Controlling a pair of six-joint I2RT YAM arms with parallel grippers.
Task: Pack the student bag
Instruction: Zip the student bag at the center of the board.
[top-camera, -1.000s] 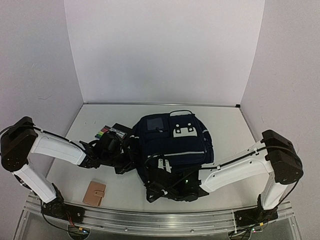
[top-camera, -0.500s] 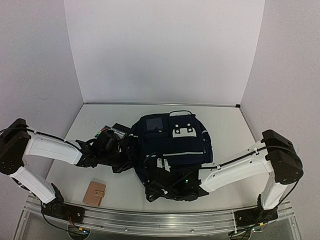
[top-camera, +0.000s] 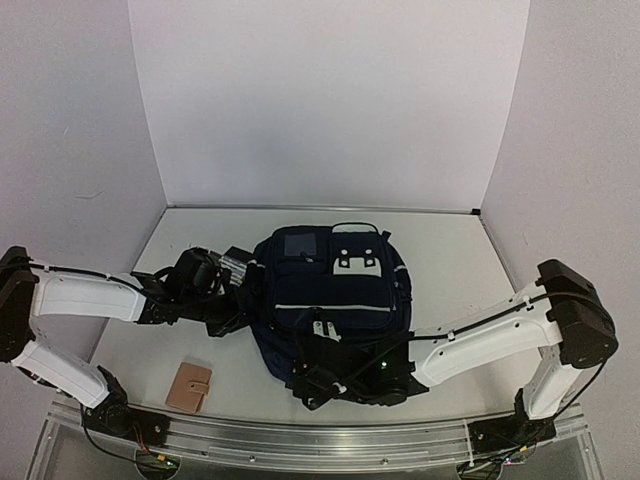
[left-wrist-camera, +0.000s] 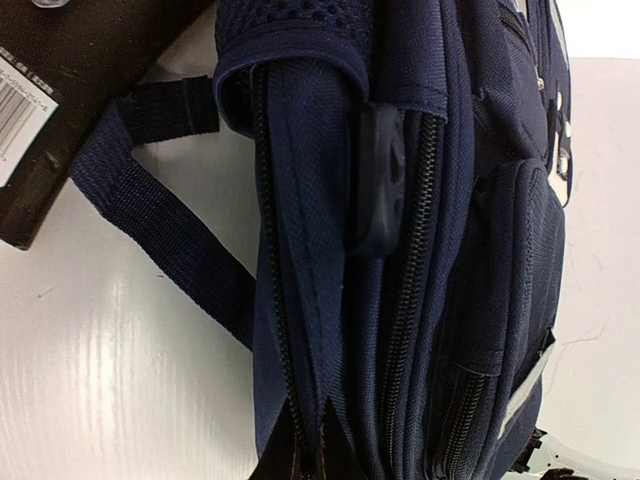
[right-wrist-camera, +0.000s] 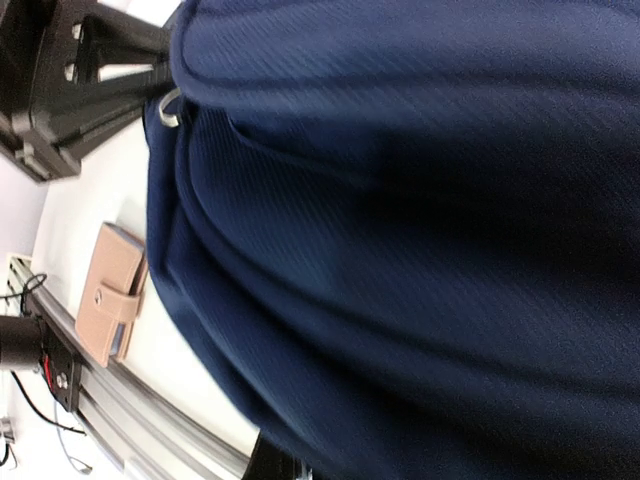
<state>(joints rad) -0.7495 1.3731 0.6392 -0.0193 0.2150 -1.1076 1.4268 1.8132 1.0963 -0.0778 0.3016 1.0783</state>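
Observation:
The student bag (top-camera: 330, 290), dark navy with grey stripes and white patches, lies flat in the middle of the table. My left gripper (top-camera: 240, 318) is at its left side. In the left wrist view it (left-wrist-camera: 312, 455) is shut on a fold of the bag (left-wrist-camera: 330, 250) beside a zipper. My right gripper (top-camera: 318, 372) is pressed into the bag's near edge. In the right wrist view navy fabric (right-wrist-camera: 400, 250) fills the frame and hides the fingers; that gripper is shut on the cloth.
A tan wallet (top-camera: 188, 387) lies near the front left, also seen as the wallet (right-wrist-camera: 110, 295) from the right wrist. A black box (top-camera: 228, 262) with coloured markers sits left of the bag, partly under a strap (left-wrist-camera: 160, 230). White walls stand at the back and sides.
The bag has slid left and turned a little. My left arm has drawn back to the left with it. My right gripper has closed on the near edge.

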